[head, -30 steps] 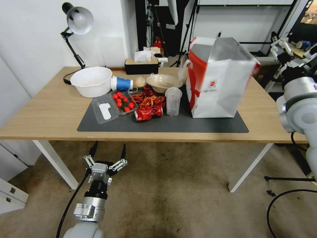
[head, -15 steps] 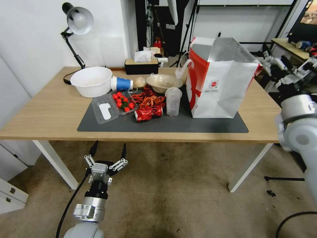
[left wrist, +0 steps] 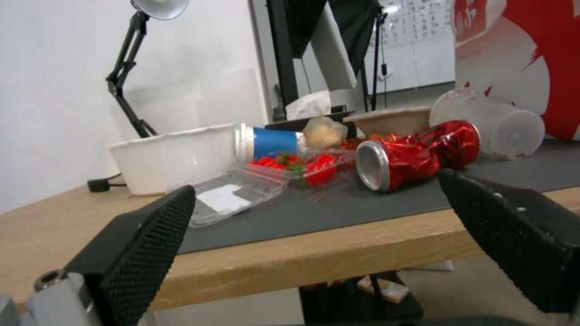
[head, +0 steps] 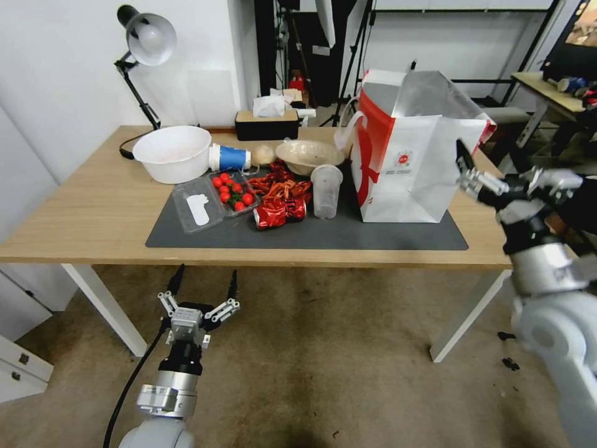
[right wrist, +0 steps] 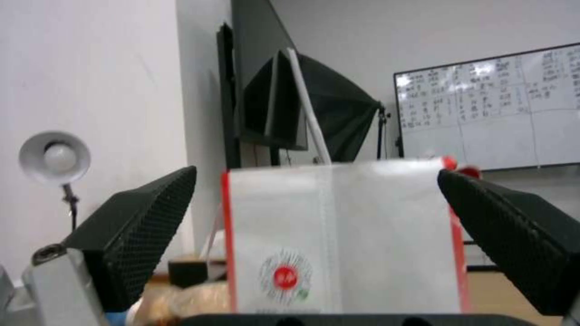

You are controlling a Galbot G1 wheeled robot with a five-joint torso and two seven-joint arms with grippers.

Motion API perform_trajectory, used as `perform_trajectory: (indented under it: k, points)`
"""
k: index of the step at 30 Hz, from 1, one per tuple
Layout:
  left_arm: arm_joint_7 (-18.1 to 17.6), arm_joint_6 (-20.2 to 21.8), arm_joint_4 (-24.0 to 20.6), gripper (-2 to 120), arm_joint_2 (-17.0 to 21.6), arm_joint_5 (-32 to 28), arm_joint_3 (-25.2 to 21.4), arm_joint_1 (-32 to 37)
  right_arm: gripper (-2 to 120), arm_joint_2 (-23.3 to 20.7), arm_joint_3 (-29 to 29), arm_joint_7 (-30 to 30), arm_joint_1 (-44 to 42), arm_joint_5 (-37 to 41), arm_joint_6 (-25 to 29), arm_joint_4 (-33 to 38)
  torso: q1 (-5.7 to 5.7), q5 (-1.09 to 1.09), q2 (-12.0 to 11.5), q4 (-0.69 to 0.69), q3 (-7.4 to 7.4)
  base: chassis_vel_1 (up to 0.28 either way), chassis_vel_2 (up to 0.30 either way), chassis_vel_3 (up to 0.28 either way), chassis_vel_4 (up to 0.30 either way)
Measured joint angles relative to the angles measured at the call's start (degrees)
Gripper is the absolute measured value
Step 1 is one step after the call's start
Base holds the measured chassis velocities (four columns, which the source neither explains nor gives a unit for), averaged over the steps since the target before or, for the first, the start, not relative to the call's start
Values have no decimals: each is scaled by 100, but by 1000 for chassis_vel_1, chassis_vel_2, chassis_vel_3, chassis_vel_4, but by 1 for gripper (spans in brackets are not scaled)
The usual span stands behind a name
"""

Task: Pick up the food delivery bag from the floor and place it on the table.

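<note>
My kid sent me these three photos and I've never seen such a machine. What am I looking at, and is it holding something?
It is a two-armed wheeled robot. One picture comes from a camera on its head; the other two come from cameras on its wrists, looking out between the black fingers. The food delivery bag stands upright on the table, beside a white bowl, tomatoes and a crushed can. The right pincer is open, beside the bag; the left pincer is open, just in front of the table's front edge. Nothing is held.
</note>
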Motion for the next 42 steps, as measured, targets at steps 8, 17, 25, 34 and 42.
perform_trajectory:
  k: [8,17,25,34,42]
  points:
    - [35,-88,83,100,45,-105,-48,-12,100,864,-164,-548,-859,-976,523,-56,0,2,0,1,0,0,0,0,0]
    - [40,-289,305,100,72,-187,-70,-9,100,1659,-293,-788,-1395,-1649,985,-498,0,2,0,1,1,0,0,0,0]
    - [41,-306,401,100,62,-187,-69,-48,100,2112,-284,-1079,-1859,-1850,1411,-910,0,1,-1,2,1,0,0,0,0]
    - [41,-323,446,100,55,-165,-71,-69,100,2329,-307,-1206,-2035,-1972,1765,-1298,0,2,-1,1,1,0,0,0,0]
    - [31,-349,460,100,51,-108,-82,-66,100,2339,-303,-1253,-2003,-1972,1838,-1379,1,2,-1,1,1,0,0,0,0]
